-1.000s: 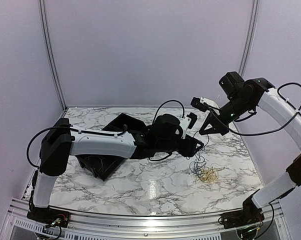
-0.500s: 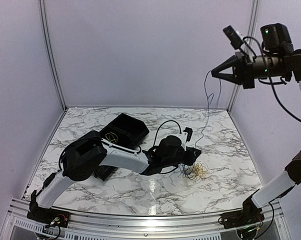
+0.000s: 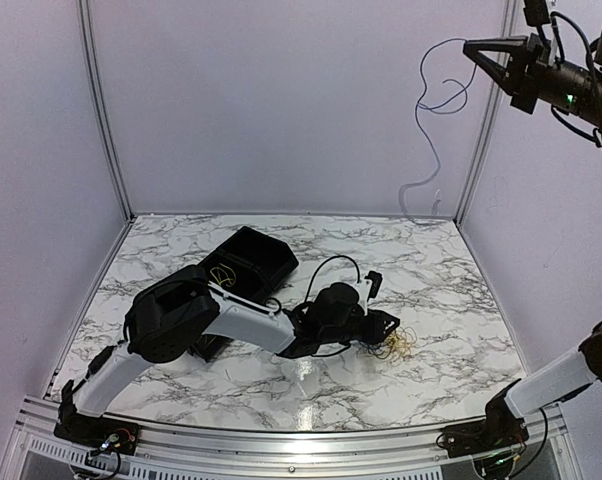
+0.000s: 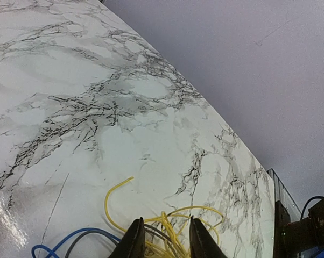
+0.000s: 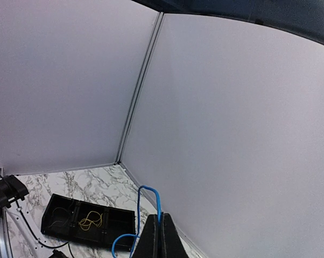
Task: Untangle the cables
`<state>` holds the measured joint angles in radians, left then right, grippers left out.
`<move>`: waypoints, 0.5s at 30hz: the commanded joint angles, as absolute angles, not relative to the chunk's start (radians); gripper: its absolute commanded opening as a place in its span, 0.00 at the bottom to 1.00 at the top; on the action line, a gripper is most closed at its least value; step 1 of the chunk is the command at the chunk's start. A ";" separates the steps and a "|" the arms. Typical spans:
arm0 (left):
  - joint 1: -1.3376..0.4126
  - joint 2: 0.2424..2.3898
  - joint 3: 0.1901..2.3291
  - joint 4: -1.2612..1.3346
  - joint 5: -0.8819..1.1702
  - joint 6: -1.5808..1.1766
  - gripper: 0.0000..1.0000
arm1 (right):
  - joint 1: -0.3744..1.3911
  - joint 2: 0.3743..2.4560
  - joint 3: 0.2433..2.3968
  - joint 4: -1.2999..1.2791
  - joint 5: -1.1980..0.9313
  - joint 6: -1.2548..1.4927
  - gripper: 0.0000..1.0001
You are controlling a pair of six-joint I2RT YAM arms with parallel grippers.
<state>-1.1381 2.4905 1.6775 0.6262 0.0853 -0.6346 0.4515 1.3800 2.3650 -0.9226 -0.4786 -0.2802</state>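
Observation:
The tangle of cables [image 3: 397, 344] lies on the marble table, mostly yellow loops [image 4: 117, 187] with a blue strand [image 4: 70, 235] and a dark one. My left gripper [image 3: 388, 325] is down on the tangle. In the left wrist view its jaws [image 4: 165, 219] stand a little apart, open, straddling the yellow strands. My right gripper [image 3: 470, 46] is high at the top right, shut on a single blue cable [image 3: 427, 138]. That cable hangs free down the back corner, apart from the tangle. In the right wrist view the blue cable [image 5: 146, 188] loops out from the pinched gripper [image 5: 158, 216].
A black tray [image 3: 249, 252] with compartments stands at the back left of the table [image 3: 461, 290]; a yellow wire [image 5: 90, 219] lies in one compartment. The left arm stretches low across the table's middle. Walls close in the back and sides.
My right gripper has risen from above the table to the top right, drawing the blue cable out of the tangle. The left gripper dropped onto the tangle and its jaws narrowed.

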 commanded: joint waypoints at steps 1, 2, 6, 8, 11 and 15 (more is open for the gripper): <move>-1.129 2.375 1.639 0.664 0.144 -0.567 0.37 | 0.456 1.366 2.257 -0.829 -0.391 -0.274 0.00; -1.126 2.347 1.623 0.664 0.147 -0.557 0.40 | 0.455 1.356 2.223 -0.815 -0.381 -0.277 0.00; -1.113 2.213 1.552 0.664 0.182 -0.503 0.48 | 0.456 1.342 2.107 -0.779 -0.329 -0.298 0.00; -1.109 2.144 1.504 0.664 0.189 -0.480 0.50 | 0.456 1.339 2.053 -0.757 -0.319 -0.319 0.00; -1.104 2.021 1.394 0.664 0.155 -0.445 0.52 | 0.455 1.338 1.977 -0.713 -0.302 -0.334 0.00; -1.086 1.834 1.217 0.625 0.025 -0.449 0.54 | 0.456 1.371 1.926 -0.672 -0.304 -0.337 0.00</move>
<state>-1.1065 1.9762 1.3525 0.6441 0.1276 -0.4835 0.4515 1.3529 1.9408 -0.7643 -0.3290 -0.3233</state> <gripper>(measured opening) 0.531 0.024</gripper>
